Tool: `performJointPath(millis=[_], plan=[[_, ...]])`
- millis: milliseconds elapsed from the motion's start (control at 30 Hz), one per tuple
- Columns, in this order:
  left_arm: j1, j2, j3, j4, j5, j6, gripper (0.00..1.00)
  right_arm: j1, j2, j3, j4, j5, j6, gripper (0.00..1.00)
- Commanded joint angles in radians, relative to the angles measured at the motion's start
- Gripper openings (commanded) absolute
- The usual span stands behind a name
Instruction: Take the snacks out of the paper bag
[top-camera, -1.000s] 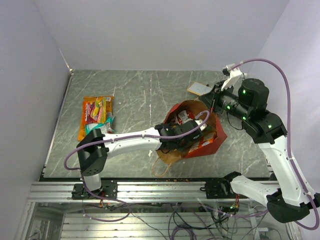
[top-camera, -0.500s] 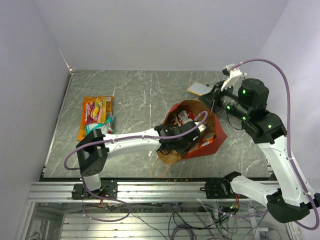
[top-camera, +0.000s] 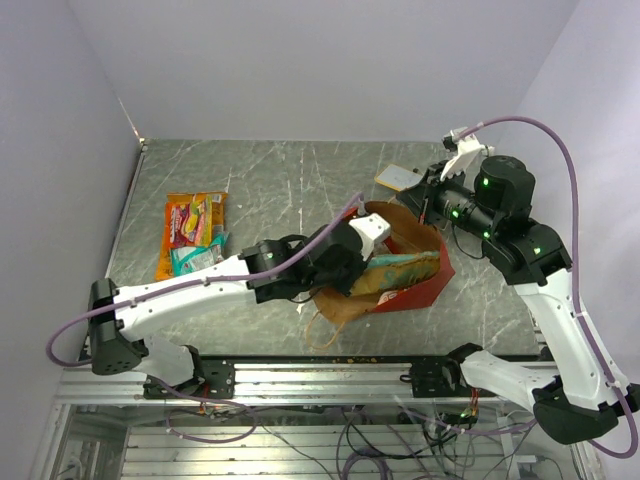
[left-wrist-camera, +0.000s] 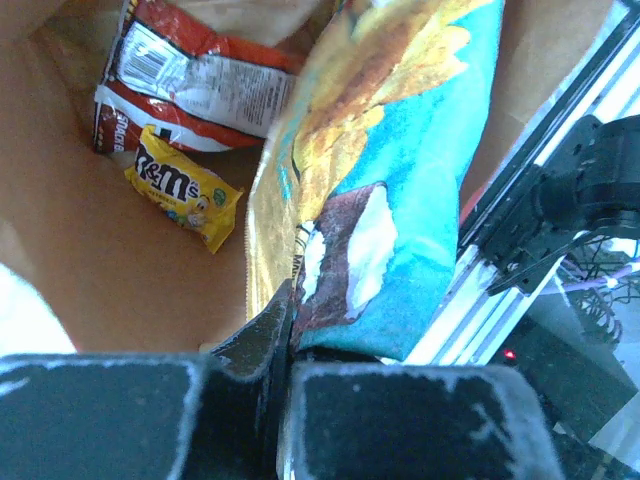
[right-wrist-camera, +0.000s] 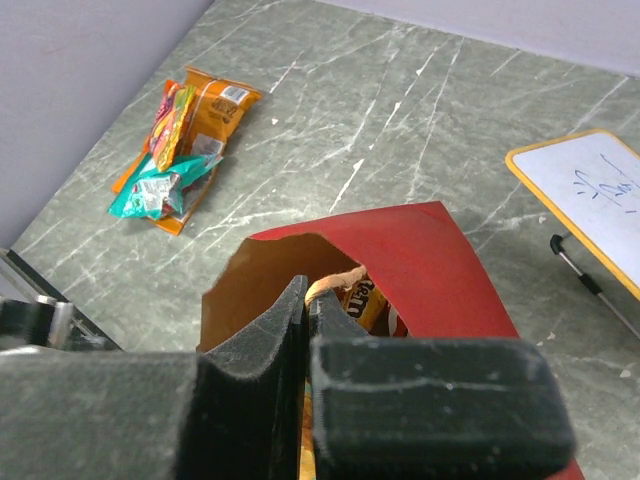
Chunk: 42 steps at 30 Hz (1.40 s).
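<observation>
Clamps 1 teal-and-yellow packet (left-wrist-camera: 390, 180) in the left gripper (left-wrist-camera: 288, 312) at the paper bag (top-camera: 427, 291) mouth, pinches its far rim tight with the right gripper (right-wrist-camera: 306, 298).

Left arm (top-camera: 200, 290) outstretched, left fingers (left-wrist-camera: 252, 345) closed (on a packet (left-wrist-camera: 400, 200)); right arm (top-camera: 560, 310) bent, right fingers (right-wrist-camera: 260, 335) apparently shut.

The overhead camera sits above and behind the near edge, facing down on the whole counter (top-camera: 280, 190); the left wrist camera is very close, looking inside the paper bag (left-wrist-camera: 90, 270) past a teal packet (left-wrist-camera: 400, 200); the right wrist camera looks from the far right corner towards the left edge, over the bag's mouth, sharing the packet pile (right-wrist-camera: 170, 165) with the overhead view.
</observation>
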<state>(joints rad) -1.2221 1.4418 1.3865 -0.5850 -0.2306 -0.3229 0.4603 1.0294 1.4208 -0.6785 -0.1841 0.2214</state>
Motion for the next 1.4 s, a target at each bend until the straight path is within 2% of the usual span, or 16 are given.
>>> performJointPath(millis=[0, 367, 567, 767, 1033, 1367], plan=[[0.014, -0.045, -0.004, 0.067, 0.046, -0.008, 0.07, 0.001, 0.003, 0.021, 0.035, -0.011, 0.002, 0.0], [0.047, -0.206, -0.009, 0.065, 0.134, -0.025, 0.07, 0.001, 0.006, 0.014, 0.047, -0.022, 0.014, 0.0], [0.084, -0.292, 0.039, -0.011, 0.102, -0.019, 0.07, 0.001, 0.0, 0.007, 0.061, -0.015, 0.02, 0.0], [0.12, -0.358, 0.154, -0.087, -0.026, 0.021, 0.07, 0.001, -0.004, -0.001, 0.036, 0.028, 0.042, 0.0], [0.125, -0.411, 0.225, -0.078, -0.38, 0.027, 0.07, 0.001, 0.061, 0.069, 0.0, 0.035, 0.039, 0.0], [0.139, -0.359, 0.348, -0.267, -0.557, 0.038, 0.07, 0.001, 0.049, 0.033, 0.052, 0.027, 0.071, 0.0]])
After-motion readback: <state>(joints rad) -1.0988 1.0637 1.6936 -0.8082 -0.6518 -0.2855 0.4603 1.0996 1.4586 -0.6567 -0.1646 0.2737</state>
